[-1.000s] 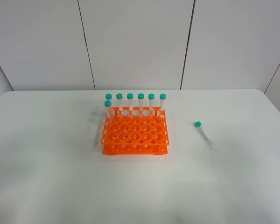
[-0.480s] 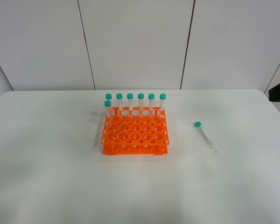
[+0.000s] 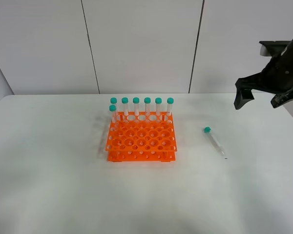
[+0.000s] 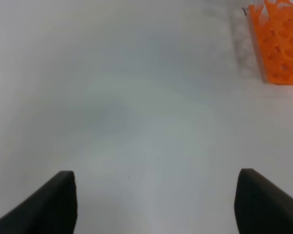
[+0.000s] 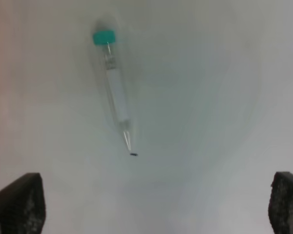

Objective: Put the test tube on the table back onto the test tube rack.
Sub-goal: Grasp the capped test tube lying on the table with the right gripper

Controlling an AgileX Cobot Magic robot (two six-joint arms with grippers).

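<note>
The test tube (image 3: 214, 141) lies flat on the tabletop (image 3: 63, 185), well to the right of the orange test tube rack (image 3: 141, 139) (seven capped tubes (image 3: 141, 106) stand in it). The right gripper (image 3: 257, 104) hovers near it, jaws spread wide, holding nothing. The left gripper (image 4: 156, 202) is likewise spread wide.

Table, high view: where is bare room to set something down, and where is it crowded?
Bare: the whole stretch left of the test tube rack, the wide front strip of the table, and the gap between the rack and the lying test tube. Crowded: the rack's back row, lined with capped tubes, and the far right corner, where the right pincer hangs.
</note>
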